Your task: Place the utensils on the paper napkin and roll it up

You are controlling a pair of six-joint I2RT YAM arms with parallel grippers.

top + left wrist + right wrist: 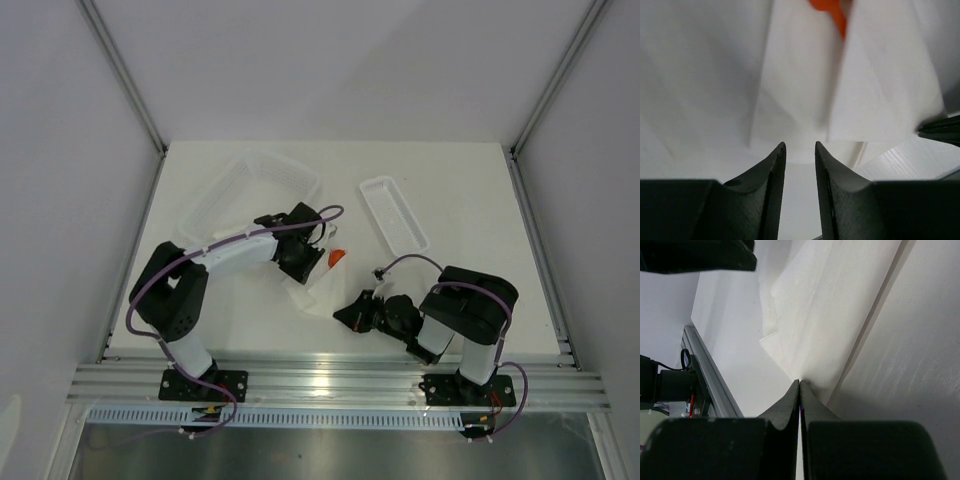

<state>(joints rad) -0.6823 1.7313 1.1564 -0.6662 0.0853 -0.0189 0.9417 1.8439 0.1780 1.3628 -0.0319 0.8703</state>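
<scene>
The paper napkin (322, 290) lies folded at the table's middle front. An orange-red utensil tip (337, 258) sticks out of its far end; the rest of the utensils are hidden inside. In the left wrist view the folded napkin (800, 90) covers the upper middle and right of the frame, with the orange utensil (832, 10) at the top. My left gripper (306, 266) hovers over the napkin, and its jaws (800, 147) stand slightly apart and empty. My right gripper (352, 312) is at the napkin's near right corner. Its jaws (800, 382) are shut on the edge of the napkin (825, 315).
A clear plastic tray (250, 185) stands at the back left. A narrow white tray (393, 212) lies at the back right. The metal rail (340, 385) runs along the table's front edge, also seen in the right wrist view (705, 365).
</scene>
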